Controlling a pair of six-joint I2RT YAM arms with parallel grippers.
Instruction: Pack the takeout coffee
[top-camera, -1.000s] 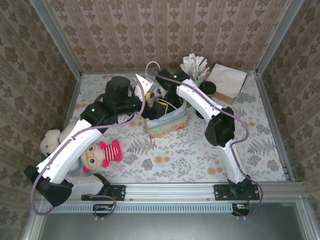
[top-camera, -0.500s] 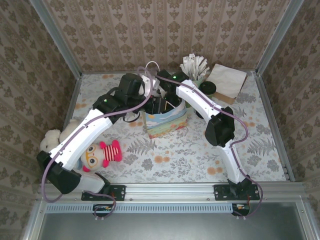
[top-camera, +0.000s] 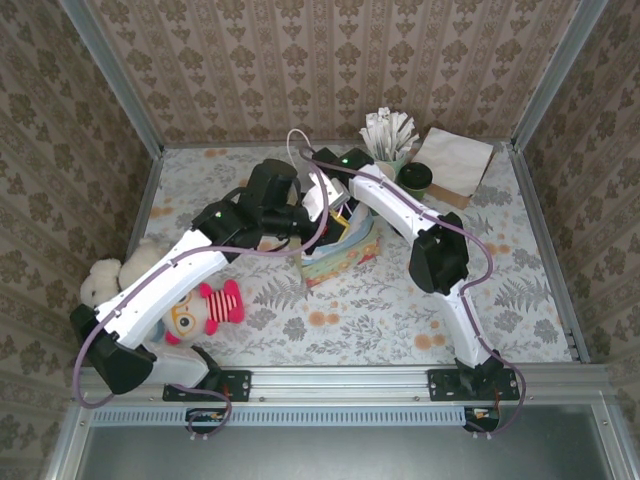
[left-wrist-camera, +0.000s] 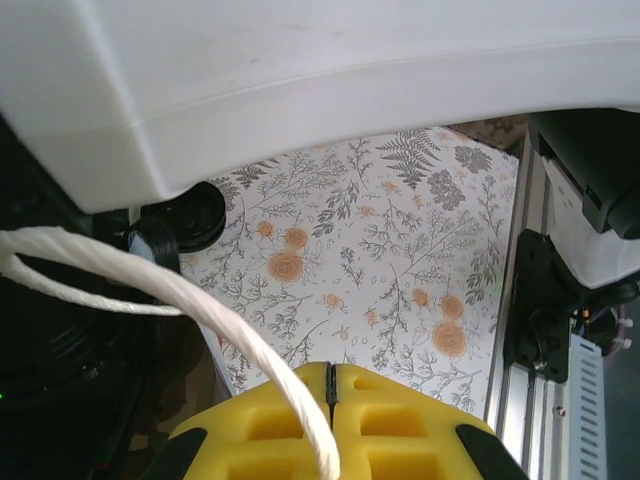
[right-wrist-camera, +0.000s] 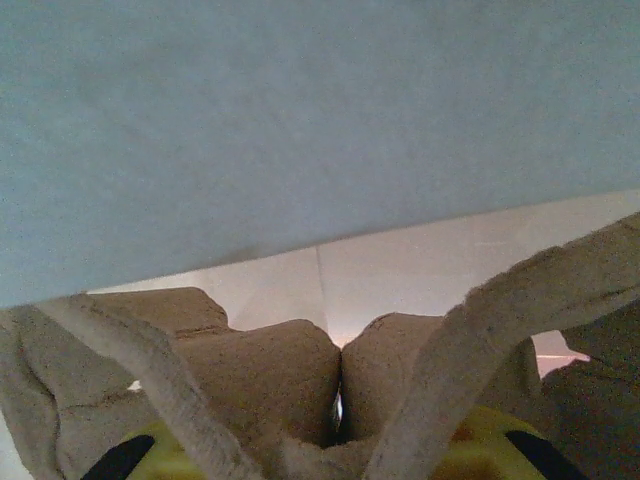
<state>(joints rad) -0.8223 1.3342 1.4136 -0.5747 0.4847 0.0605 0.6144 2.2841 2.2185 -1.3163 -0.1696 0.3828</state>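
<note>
- Top external view: one table (top-camera: 400, 330) with a floral cover carries everything.
- Two arms reach in from the near edge. The left arm (top-camera: 170, 280) and the right arm (top-camera: 395, 205) meet over the middle of the table.
- One gift bag (top-camera: 345, 255), pastel-coloured, stands at the table's middle and tilts.
- Two stuffed toys lie by the left edge: a white one (top-camera: 100, 282) and a doll in pink and red (top-camera: 205, 305).
- One cream paper square (top-camera: 455, 160) lies in the far right corner.
- One cup of white sticks (top-camera: 390, 135) stands at the far edge.
- One takeout coffee (top-camera: 413, 179) stands near the far edge, outside the bag. It is just right of the stick cup and beside the paper square. It is small and round, with a black lid on top and dark green at the rim.
- Left gripper (left-wrist-camera: 330, 385): the yellow fingers are pressed together, and the bag's white cord handle (left-wrist-camera: 200, 300) passes over them.
- Right gripper (right-wrist-camera: 340, 400): the fingers are clamped on a brown carrier, with its handles on either side. The view is close and blurred.
</note>
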